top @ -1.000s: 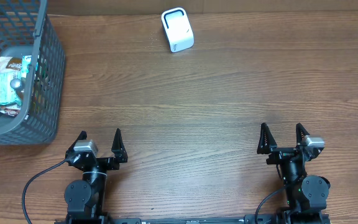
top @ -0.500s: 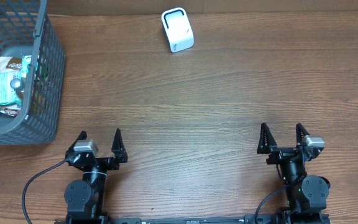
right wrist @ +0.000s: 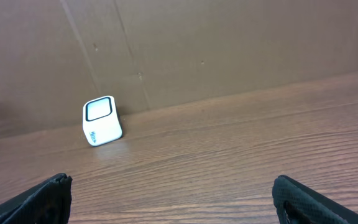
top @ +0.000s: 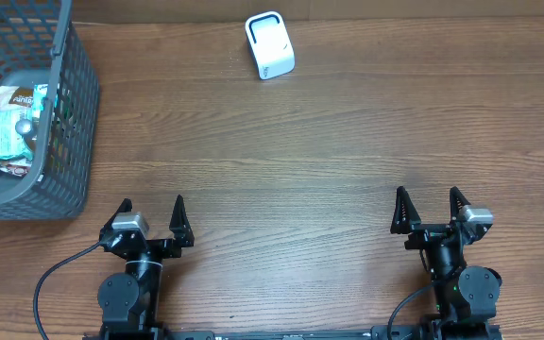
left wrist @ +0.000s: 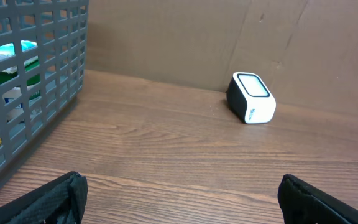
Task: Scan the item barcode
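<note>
- White barcode scanner point(top: 269, 45) stood at the worktop's point(top: 300, 161) far edge.
- Grey basket point(top: 76, 142) at the far-left corner held snack packets point(top: 12, 121).
- Along the near edge, left gripper point(top: 152, 204) and right gripper point(top: 428, 194) were spread, empty.

No change visible, nothing seemingly moved, overhead view matches earlier ones

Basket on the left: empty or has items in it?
Not empty. Packaged items lie inside the basket in the overhead view, and show through its mesh in the left wrist view.
</note>
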